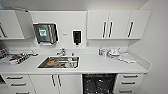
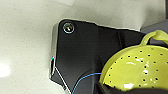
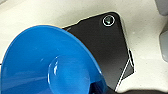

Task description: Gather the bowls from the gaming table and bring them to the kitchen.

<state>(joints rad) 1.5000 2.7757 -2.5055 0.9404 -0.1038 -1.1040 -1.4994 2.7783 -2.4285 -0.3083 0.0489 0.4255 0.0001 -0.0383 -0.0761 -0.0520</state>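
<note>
Head view: the kitchen's white table (image 1: 100,65) carries a steel sink (image 1: 59,62) holding dishes. Left wrist view: a yellow-green bowl (image 2: 136,70) sits close. Right wrist view: a blue bowl (image 3: 47,62) looms. Either end effector's grip: left holds the yellow-green bowl, right holds the blue bowl.

- Long white kitchen countertop (image 1: 92,65) with a steel sink (image 1: 59,62) sunk into it.
- Stacked white dishes (image 1: 114,53) and white cloth (image 1: 127,59) lie towards one end.
- Red-and-dark packets (image 1: 15,58) lie at the other end.
</note>
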